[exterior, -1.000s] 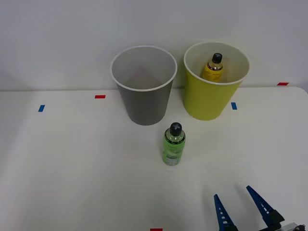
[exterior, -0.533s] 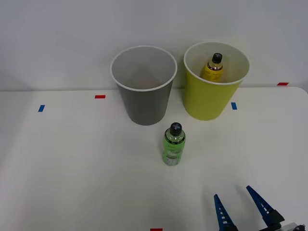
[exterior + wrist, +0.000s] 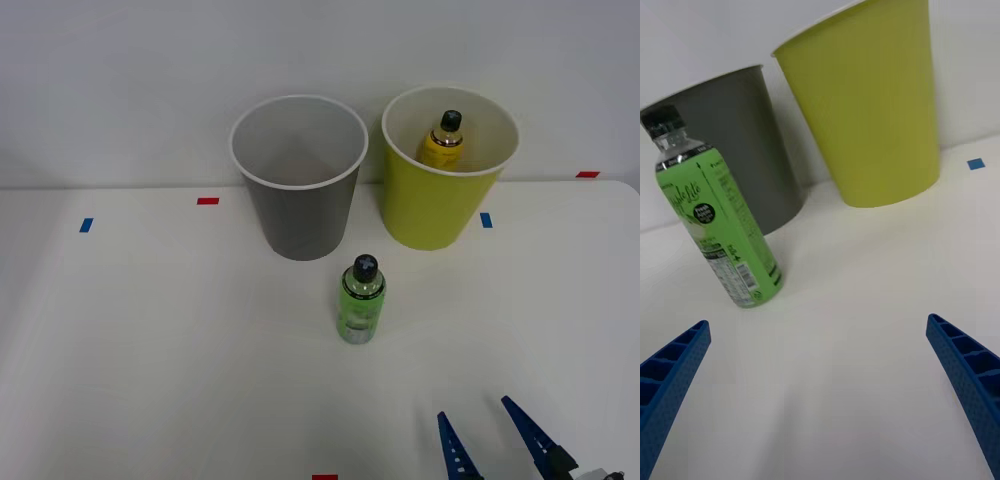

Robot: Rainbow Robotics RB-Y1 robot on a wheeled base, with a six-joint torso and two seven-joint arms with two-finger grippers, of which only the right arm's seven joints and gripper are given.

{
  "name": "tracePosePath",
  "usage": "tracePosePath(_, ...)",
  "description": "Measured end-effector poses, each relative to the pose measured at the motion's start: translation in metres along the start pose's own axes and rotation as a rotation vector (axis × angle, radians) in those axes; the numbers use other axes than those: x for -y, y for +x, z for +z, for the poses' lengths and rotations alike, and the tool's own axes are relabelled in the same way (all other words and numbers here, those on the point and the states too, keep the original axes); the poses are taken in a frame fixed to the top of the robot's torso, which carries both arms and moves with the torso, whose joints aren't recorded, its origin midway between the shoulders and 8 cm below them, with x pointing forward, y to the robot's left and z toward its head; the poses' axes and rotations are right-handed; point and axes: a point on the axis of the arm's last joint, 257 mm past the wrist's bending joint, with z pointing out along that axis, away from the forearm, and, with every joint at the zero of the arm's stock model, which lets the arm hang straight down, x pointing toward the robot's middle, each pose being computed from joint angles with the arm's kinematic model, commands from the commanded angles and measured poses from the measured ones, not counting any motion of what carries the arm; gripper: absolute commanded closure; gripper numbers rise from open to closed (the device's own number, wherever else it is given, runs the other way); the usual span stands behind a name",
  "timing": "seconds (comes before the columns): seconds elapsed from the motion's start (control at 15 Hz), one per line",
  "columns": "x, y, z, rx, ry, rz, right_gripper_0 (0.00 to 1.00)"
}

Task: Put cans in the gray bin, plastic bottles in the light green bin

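Green bottle (image 3: 361, 300) stands upright at 11 o'clock from the wide-open, empty right end effector (image 3: 490, 445); an off-centre approach could topple it.

The worktop (image 3: 150, 350) lies bare between the spread fingers (image 3: 455, 455) and the green bottle (image 3: 361, 300), which stands upright at their 11 o'clock, well apart. Past the bottle, the gray bin (image 3: 298, 180) at 11 and the light green bin (image 3: 447, 170) at 1 stand nearly rim to rim. The orange bottle (image 3: 444, 140) sits in the green bin.
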Motion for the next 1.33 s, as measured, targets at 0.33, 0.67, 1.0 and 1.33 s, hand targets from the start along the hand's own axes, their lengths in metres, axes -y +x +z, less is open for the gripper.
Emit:
tracePosePath(0.33, -0.014, -0.017, 0.002, 0.041, -0.044, -0.152, 0.0)
tracePosePath(0.67, -0.014, -0.023, 0.016, 0.081, 0.013, -0.16, 0.0)
tracePosePath(1.0, -0.044, -0.025, 0.036, 0.088, -0.127, -0.192, 0.0)
tracePosePath(1.33, -0.062, -0.025, 0.066, 0.109, -0.227, -0.192, 0.0)
